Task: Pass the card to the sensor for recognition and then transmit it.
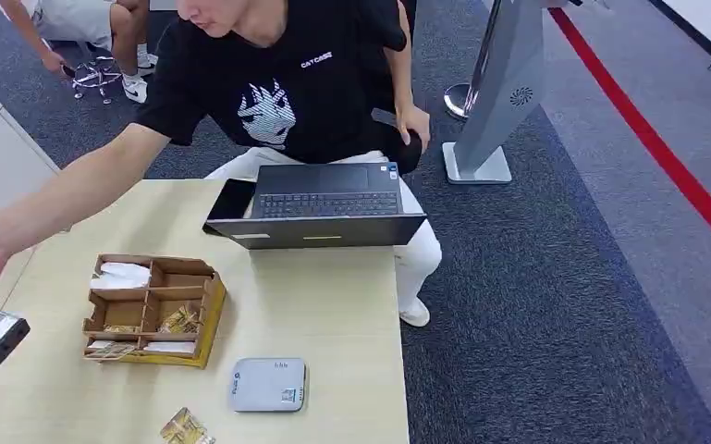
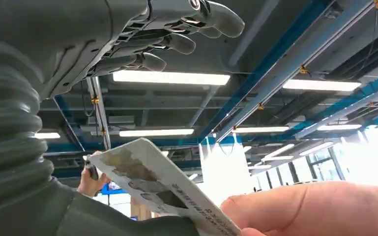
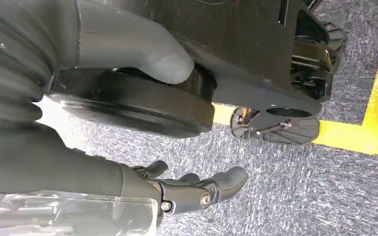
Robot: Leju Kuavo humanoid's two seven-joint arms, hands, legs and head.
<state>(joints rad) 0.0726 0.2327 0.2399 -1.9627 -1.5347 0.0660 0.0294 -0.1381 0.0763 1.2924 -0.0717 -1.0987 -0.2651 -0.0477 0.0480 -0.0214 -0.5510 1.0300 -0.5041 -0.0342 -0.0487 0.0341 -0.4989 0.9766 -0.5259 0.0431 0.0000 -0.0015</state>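
left wrist view shows the card (image 2: 162, 189) slanting beneath the left hand (image 2: 142, 44), one end down by the hand's grey thumb base, the other pinched by a person's fingers (image 2: 314, 209). whether the robot's thumb touches the card cannot be told. the left hand's dark fingers are stretched out and apart above the card, well clear of it, with nothing between them; the hand is seen from below against ceiling lights.

head view shows a light wooden table (image 1: 333, 314) with a cardboard organizer (image 1: 153, 310) split into compartments: white paper lies in the far left compartment, gold-toned packets sit in the near ones, and the far right one looks bare. just beside the organizer, nearer the robot, lies a grey-white sensor box (image 1: 268, 384), and a gold packet (image 1: 185, 428) rests at the table's near edge. an open laptop (image 1: 319, 208) stands at the far edge before a seated person (image 1: 287, 83), whose arm reaches toward the left edge of the picture.

right wrist view shows the right hand (image 3: 196, 189) hanging over grey carpet, fingers loosely curled, apart and holding nothing.
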